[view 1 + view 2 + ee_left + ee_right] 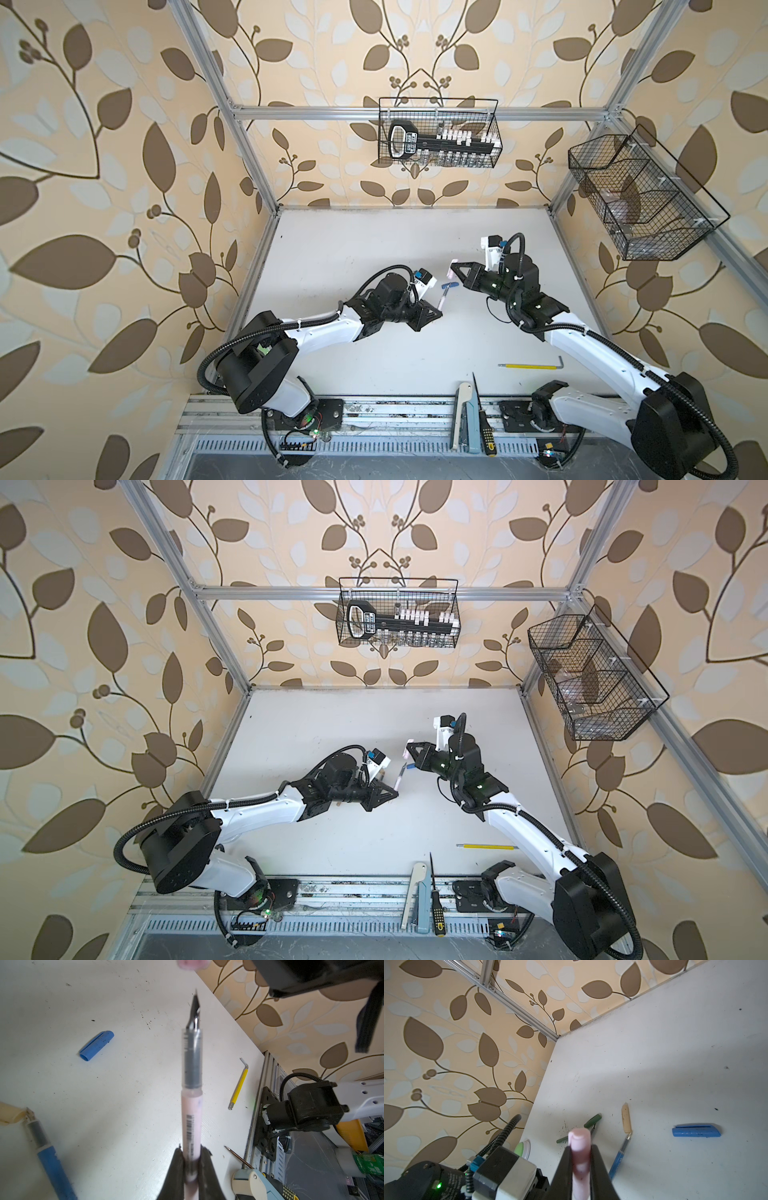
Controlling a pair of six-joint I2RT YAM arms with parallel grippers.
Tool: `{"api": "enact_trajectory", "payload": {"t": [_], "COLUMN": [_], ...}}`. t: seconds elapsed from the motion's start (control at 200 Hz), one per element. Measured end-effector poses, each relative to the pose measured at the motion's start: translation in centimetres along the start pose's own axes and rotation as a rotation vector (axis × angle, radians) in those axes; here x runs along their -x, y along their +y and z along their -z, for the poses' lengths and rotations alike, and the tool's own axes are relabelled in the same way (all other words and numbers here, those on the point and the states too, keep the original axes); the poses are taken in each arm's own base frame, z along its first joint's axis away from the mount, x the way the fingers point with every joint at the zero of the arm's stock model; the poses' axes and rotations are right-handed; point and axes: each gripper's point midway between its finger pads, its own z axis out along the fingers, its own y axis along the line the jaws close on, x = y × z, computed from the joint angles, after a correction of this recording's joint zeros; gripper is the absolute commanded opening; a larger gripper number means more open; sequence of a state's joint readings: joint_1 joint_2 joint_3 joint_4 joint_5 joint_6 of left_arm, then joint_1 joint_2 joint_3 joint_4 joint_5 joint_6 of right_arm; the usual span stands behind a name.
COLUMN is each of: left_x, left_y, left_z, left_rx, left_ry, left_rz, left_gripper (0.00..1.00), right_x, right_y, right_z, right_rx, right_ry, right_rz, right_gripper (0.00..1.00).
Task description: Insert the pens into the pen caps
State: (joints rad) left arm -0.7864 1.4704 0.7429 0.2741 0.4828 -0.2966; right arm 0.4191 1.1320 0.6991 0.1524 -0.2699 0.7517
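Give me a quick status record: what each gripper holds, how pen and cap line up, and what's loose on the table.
Left gripper: shut on pink pen, tip bare
Right gripper: shut on pink cap
Alignment: pen tip points roughly at the cap, still apart, not inserted
Loose on table: blue cap; blue pen with tan cap at its tip; green cap
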Motion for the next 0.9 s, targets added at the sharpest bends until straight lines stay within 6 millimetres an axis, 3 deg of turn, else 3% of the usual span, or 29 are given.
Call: {"api": "enact_trajectory", "payload": {"t": [0.9], "left_x": [0.2], "left_y": [0.1], "left_z": [0.0], "left_rx": [0.009], "left_ry": [-0.008], "left_rz": [-0.001], "left_gripper": [0.00], "right_x": [-2.0], "right_y": [-0.5], "right_z": [0.3], "right_rx": [0.006], "right_ry": [0.031], "right_rz": [-0.034], "right_gripper": [0.15]}}
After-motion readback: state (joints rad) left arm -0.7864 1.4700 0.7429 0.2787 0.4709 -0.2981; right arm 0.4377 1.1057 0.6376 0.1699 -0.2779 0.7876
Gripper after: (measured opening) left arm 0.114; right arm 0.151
